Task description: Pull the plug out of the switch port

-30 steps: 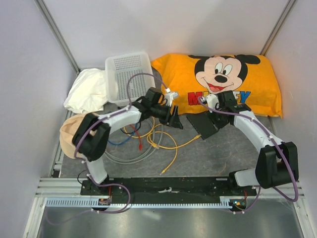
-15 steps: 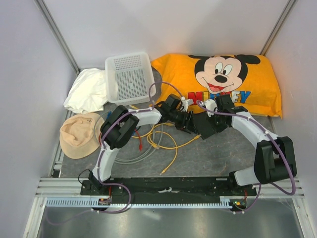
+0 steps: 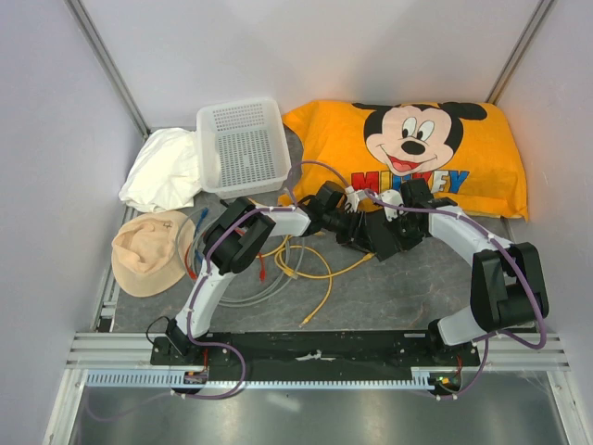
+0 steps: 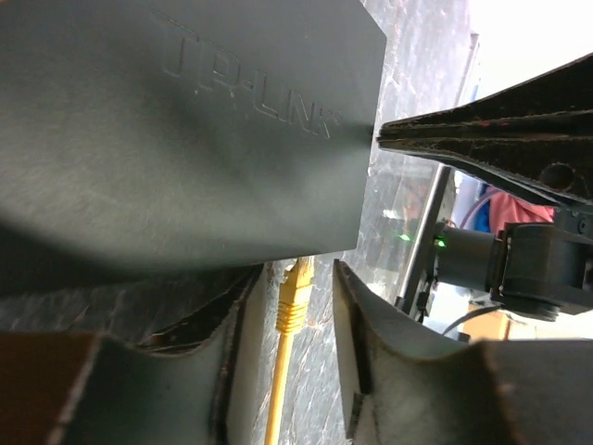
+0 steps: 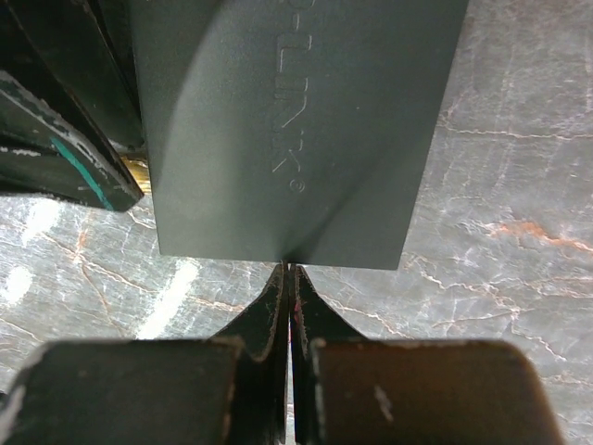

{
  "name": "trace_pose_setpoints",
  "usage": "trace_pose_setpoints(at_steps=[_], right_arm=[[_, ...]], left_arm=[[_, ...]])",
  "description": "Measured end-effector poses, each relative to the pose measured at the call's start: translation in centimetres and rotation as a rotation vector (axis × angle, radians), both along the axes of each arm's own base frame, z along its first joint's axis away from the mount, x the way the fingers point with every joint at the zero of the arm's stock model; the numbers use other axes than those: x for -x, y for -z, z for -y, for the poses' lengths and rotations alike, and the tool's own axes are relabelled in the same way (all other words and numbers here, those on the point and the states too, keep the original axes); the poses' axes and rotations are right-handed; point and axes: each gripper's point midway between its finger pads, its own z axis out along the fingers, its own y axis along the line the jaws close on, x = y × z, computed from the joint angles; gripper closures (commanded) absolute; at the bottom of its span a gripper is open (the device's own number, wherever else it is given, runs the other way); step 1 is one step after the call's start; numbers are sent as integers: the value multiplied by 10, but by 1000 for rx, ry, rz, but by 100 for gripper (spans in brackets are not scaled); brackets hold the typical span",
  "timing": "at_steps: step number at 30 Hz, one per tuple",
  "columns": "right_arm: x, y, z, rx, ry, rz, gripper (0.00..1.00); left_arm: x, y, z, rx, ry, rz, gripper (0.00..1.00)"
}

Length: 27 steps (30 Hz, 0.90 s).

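Note:
The switch is a flat black TP-LINK box (image 4: pixel 185 120), also seen in the top view (image 3: pixel 387 239) and the right wrist view (image 5: pixel 296 120). A yellow plug (image 4: pixel 295 295) sits in a socket in its near edge, and its yellow cable (image 3: pixel 320 271) trails over the table. My left gripper (image 4: pixel 296 271) is open, with one finger (image 4: pixel 232 362) on each side of the plug and not touching it. My right gripper (image 5: pixel 290 271) is shut and empty, its tips pressed against the box's adjacent edge. Its fingers (image 4: pixel 482 139) also show in the left wrist view.
A white perforated basket (image 3: pixel 243 144) stands at the back. An orange Mickey pillow (image 3: pixel 417 148) lies behind the switch. White cloth (image 3: pixel 162 171) and a tan hat (image 3: pixel 148 252) lie at the left. Loose cables (image 3: pixel 269 264) loop in front of the left arm.
My left arm has swung right from beside the basket to the switch, and its open fingers now straddle the plug. My right gripper has stayed at the switch.

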Motion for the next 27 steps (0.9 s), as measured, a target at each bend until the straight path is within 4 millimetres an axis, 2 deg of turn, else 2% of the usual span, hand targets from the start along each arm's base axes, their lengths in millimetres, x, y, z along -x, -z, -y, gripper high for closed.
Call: trace_pose_setpoints(at_steps=[17, 27], right_arm=[[1, 4, -1, -4, 1, -18, 99], [1, 4, -1, -4, 2, -18, 99]], left_arm=[[10, 1, 1, 35, 44, -57, 59], [10, 4, 0, 27, 41, -61, 69]])
